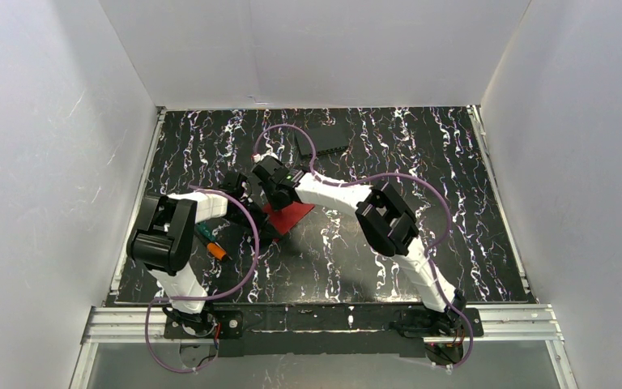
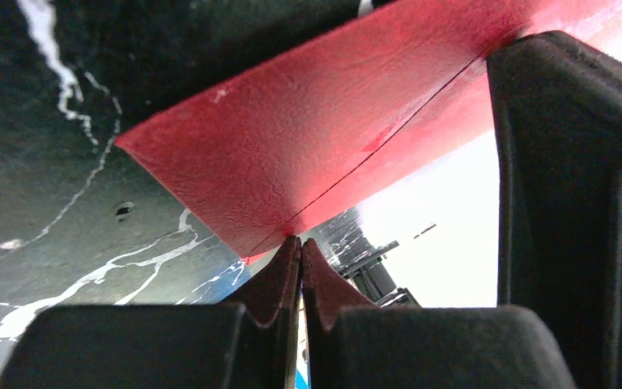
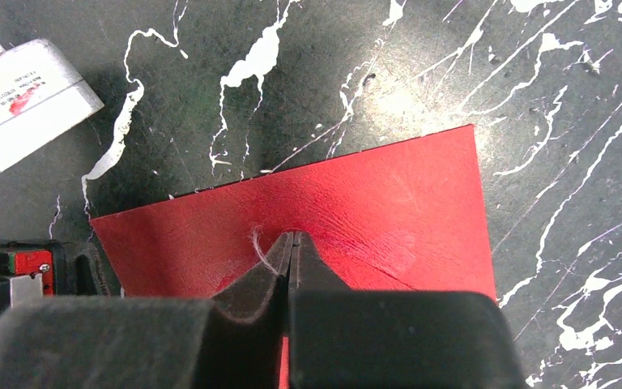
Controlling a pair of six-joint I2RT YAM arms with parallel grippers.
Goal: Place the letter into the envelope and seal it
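Observation:
The dark red envelope [image 1: 298,215] lies near the middle of the table, under both grippers. My left gripper [image 2: 300,241] is shut, its tips pressing down on the envelope [image 2: 291,138] at the near edge, and that side lies flat on the table. In the top view the left gripper [image 1: 261,223] reaches in from the left. My right gripper [image 3: 291,236] is shut with nothing between its jaws. Its tips press down onto the flat face of the envelope [image 3: 389,194]. It comes in from the right, over the far side, as the right gripper [image 1: 279,203] shows from above. The letter is hidden.
A dark ribbed block [image 1: 321,142] lies at the back of the marbled table [image 1: 421,162]. An orange and green pen-like tool [image 1: 213,243] lies by the left arm. White walls close in the back and both sides. Purple cables loop over the arms.

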